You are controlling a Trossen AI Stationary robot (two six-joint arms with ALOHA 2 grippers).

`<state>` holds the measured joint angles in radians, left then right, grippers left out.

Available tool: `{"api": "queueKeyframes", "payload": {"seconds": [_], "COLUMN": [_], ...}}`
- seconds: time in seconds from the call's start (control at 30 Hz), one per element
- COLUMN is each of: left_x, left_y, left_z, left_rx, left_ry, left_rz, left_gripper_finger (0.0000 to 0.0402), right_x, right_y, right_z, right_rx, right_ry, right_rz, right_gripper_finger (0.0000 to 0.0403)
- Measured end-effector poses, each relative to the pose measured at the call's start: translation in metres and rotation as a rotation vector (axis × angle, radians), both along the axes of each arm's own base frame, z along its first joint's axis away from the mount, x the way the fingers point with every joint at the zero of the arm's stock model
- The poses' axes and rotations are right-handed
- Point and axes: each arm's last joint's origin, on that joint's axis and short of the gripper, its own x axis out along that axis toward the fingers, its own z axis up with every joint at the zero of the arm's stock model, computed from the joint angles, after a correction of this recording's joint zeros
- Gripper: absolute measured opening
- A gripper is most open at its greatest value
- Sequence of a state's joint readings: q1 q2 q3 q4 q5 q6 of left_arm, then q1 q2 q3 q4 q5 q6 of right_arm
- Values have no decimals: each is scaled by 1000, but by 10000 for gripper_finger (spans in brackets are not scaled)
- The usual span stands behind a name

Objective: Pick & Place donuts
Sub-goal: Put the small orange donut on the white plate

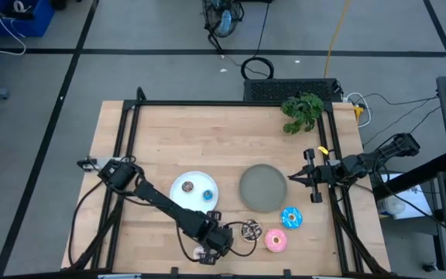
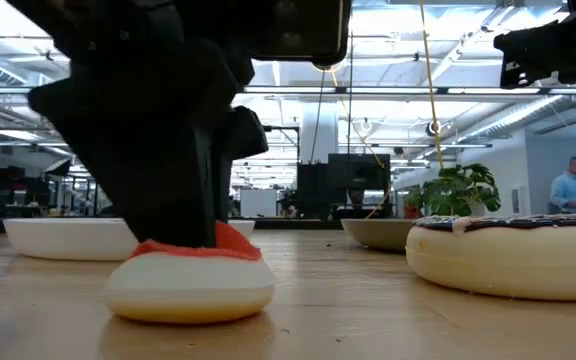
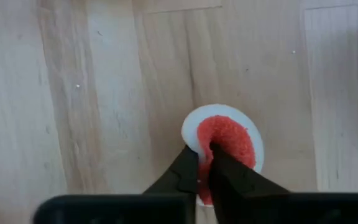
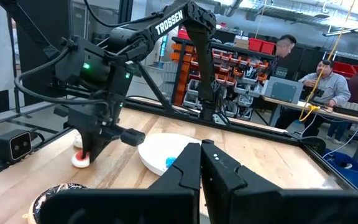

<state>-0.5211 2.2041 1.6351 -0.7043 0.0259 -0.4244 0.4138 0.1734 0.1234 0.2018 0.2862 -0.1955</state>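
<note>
My left gripper point(image 3: 204, 154) points down onto the red mini donut point(image 3: 229, 140) near the table's near edge, fingers almost together; the gripper point(image 1: 217, 242) hides the donut from above. A pink-white mini donut point(image 1: 200, 252) lies beside it. The brown sprinkled donut point(image 1: 250, 229), pink donut point(image 1: 276, 240) and blue donut point(image 1: 291, 218) lie flat on the table to the right. Brown and blue mini donuts point(image 1: 207, 194) lie on the white plate point(image 1: 183, 200). My right gripper point(image 4: 201, 163) is shut and empty, by the grey plate's point(image 1: 263, 187) right rim. My left gripper comes from above, pointing down, onto the red mini donut's ring. One finger point(image 3: 188, 168) is at its white outer edge point(image 3: 190, 127) and the other point(image 3: 225, 171) on the red top point(image 3: 232, 137). The donut's white underside point(image 2: 190, 292) lies flat on the table.
A potted green plant point(image 1: 302, 110) stands at the far right corner. A black frame rail point(image 1: 231, 103) runs around the table top. People sit at desks beyond the table point(image 4: 328, 78). Bare wood lies across the far half of the table.
</note>
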Motion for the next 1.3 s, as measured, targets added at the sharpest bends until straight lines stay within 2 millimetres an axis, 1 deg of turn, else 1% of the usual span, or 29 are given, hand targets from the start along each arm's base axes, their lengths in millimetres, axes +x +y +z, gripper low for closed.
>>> {"api": "queueKeyframes", "payload": {"seconds": [0.07, 0.17, 0.27, 0.4, 0.5, 0.57, 0.63, 0.7, 0.73, 0.8, 0.87, 0.93, 1.0, 1.1, 1.23, 1.3], "left_x": [3, 7, 5, -5, -12, -17, -21, -24, -27, -35, -40, -50, -61, -75, -100, -107], "left_y": [1, -1, 2, 8, 14, 18, 20, 22, 26, 32, 39, 47, 59, 71, 89, 93], "left_z": [6, 24, 51, 90, 118, 129, 138, 148, 150, 149, 145, 140, 129, 111, 89, 83], "left_rx": [2, 27, 121, 262, 334, 371, 357, 331, 345, 385, 385, 395, 405, 349, 301, 270], "left_ry": [1, 14, 53, 125, 158, 179, 158, 118, 127, 150, 154, 169, 207, 158, 155, 145], "left_rz": [-3, -51, -55, -45, -20, -3, -19, -20, -6, 19, 32, 57, 86, 131, 189, 225], "left_gripper_finger": [14, 26, 24, 8, 20, 31, 33, 22, 14, 9, 14, 18, 13, 8, 19, 20], "right_x": [0, 0, 0, 0, 0, 0, 0, 0, 0, 0, 1, 1, 1, 1, 1, 1], "right_y": [0, 0, 0, 0, 0, 0, 0, 0, 0, 0, 0, 0, 0, 0, 0, 0], "right_z": [0, 0, 0, 0, 0, 0, 0, 0, 0, 0, 0, -1, 0, -1, -1, -1], "right_rx": [0, 0, 0, 0, 0, 0, 0, 0, 0, 1, 1, 0, 1, -1, -2, -3], "right_ry": [0, 0, -1, 0, 0, 0, 0, 0, 1, 3, 5, 6, 6, 7, 7, 7], "right_rz": [1, 1, 0, 1, 0, 1, 0, 1, 1, 2, 2, 2, 2, 2, 1, 1], "right_gripper_finger": [0, 0, 0, 0, 0, 0, 0, 0, 0, 0, 0, 0, 0, 0, 0, 0]}}
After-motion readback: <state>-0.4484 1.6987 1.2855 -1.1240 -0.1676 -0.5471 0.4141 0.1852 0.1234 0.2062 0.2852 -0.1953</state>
